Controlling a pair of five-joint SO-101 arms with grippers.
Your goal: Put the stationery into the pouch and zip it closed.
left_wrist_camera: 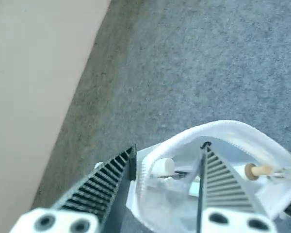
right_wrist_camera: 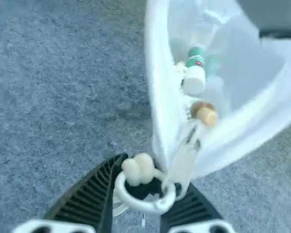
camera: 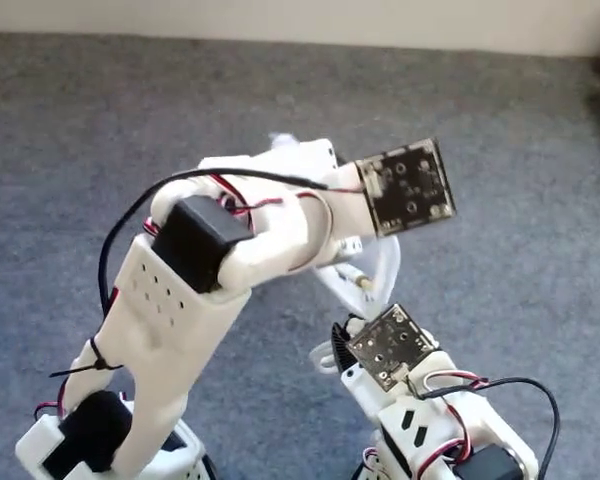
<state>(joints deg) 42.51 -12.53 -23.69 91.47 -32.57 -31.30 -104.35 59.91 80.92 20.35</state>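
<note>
Screening the pouch (camera: 388,262), a white arm (camera: 180,300) crosses grey carpet (camera: 80,130).

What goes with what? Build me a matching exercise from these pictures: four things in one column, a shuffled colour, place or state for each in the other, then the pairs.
Things
1. pouch
2. zip ring
3. green-topped white stick
4. table surface

Descriptions
A. grey
B. lying inside the pouch
C. held in the right gripper
D. mouth open, not zipped

Pairs: 1-D, 2-C, 3-B, 4-A
</note>
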